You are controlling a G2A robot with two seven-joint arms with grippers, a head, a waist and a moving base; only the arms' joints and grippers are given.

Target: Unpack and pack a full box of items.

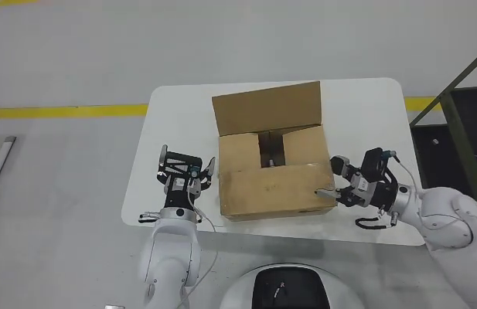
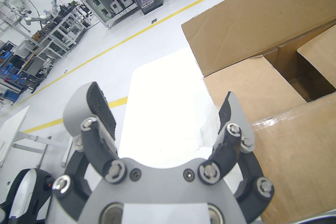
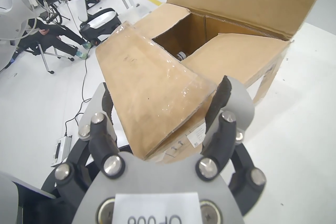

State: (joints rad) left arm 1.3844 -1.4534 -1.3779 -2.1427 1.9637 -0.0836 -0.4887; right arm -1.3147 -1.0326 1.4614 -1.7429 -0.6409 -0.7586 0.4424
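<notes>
At the lower right corner of the cardboard box (image 1: 246,151) in the top view, the right pincer (image 1: 333,179) is spread wide, with the corner of the taped front flap (image 3: 152,83) between its fingers (image 3: 225,96), not yet clamped. That flap runs left to right along the box's near edge, so the right arm is the nearer. The left pincer (image 2: 160,92) hovers agape just beside the box's left wall. The box sits mid-bench (image 1: 362,100), rear flap upright.

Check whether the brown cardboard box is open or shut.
Partly open: brown cardboard box has rear flap upright, side flaps folded inward, gap between.
</notes>
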